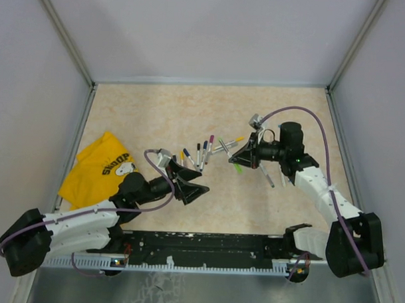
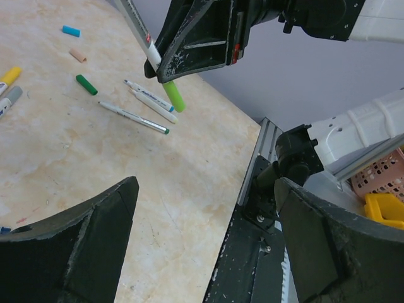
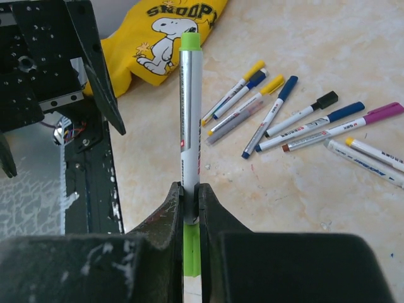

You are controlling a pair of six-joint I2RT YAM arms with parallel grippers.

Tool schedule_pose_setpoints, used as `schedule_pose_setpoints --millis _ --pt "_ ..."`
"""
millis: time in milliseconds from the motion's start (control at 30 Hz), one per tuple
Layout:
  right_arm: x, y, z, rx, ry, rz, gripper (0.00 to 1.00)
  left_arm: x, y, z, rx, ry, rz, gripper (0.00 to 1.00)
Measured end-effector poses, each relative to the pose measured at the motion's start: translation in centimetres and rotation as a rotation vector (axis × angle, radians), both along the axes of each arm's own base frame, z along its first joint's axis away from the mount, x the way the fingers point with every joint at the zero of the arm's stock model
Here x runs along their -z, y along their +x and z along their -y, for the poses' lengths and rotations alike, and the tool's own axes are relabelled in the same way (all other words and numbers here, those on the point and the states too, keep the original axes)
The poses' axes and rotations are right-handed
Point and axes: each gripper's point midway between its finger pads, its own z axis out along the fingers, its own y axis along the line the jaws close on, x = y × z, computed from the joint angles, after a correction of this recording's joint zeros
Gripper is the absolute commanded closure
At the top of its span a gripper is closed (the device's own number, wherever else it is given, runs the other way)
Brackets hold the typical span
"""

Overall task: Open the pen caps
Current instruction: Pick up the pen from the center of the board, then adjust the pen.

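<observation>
Beige marbled surface point(image 1: 190, 111), grey walls: one pen lifted, the rest lying loose.
Right claw point(image 3: 191, 196) is clamped tight on the barrel of the green-ended pen point(image 3: 190, 126), held clear of the surface with its long axis crossing the fingers. Left claw point(image 1: 190, 184) gapes wide and empty, just left of that pen and facing it. The green cap point(image 3: 190, 41) projects free, so the left arm looks best placed to pull it. Loose pens point(image 1: 201, 155) lie between the arms.
</observation>
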Motion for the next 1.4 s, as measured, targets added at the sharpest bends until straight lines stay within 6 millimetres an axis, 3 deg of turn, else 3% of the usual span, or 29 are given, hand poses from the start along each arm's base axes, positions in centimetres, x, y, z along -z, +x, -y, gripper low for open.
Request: schedule_pose_setpoints --millis 333,833,1400 --pt "-0.8 0.4 0.2 0.025 0.066 -0.051 1.0 0.9 -0.5 0.9 0.009 -0.014 -0.005 0.07" --pt "-0.2 0.7 -0.1 0.04 0.101 -0.133 1.0 3.2 0.1 2.2 0.002 0.009 -0.048 0.07" --pt "0.4 1.5 -0.3 0.088 0.12 -0.233 1.0 5.1 1.9 4.1 -0.081 -0.014 -0.135 0.09"
